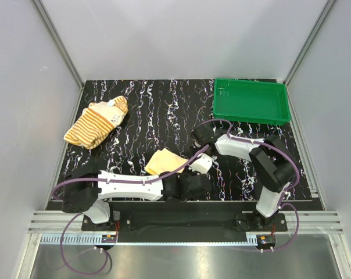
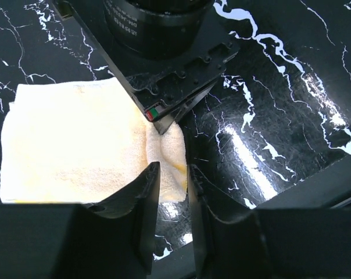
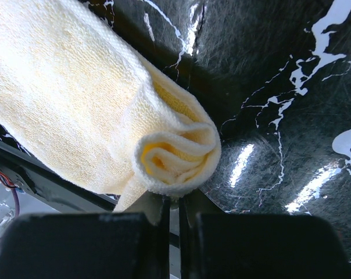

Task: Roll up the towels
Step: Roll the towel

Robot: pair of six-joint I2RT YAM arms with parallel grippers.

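Note:
The plain yellow towel (image 1: 163, 161) lies on the black marbled table, near the front centre. Its near right end is curled into a small roll (image 3: 175, 154). My left gripper (image 1: 187, 181) (image 2: 172, 174) is slightly open above that corner of the yellow towel (image 2: 71, 139), with nothing in the narrow gap between its jaws. My right gripper (image 1: 193, 168) (image 3: 174, 203) has its jaws almost together, pinching the rolled end from the opposite side. The striped orange-and-cream towel (image 1: 97, 125) lies crumpled at the far left, away from both grippers.
A green plastic tray (image 1: 251, 102) stands at the back right. The right gripper's body (image 2: 158, 40) hangs just above the towel in the left wrist view. The table's front edge (image 1: 193, 203) is close behind both grippers.

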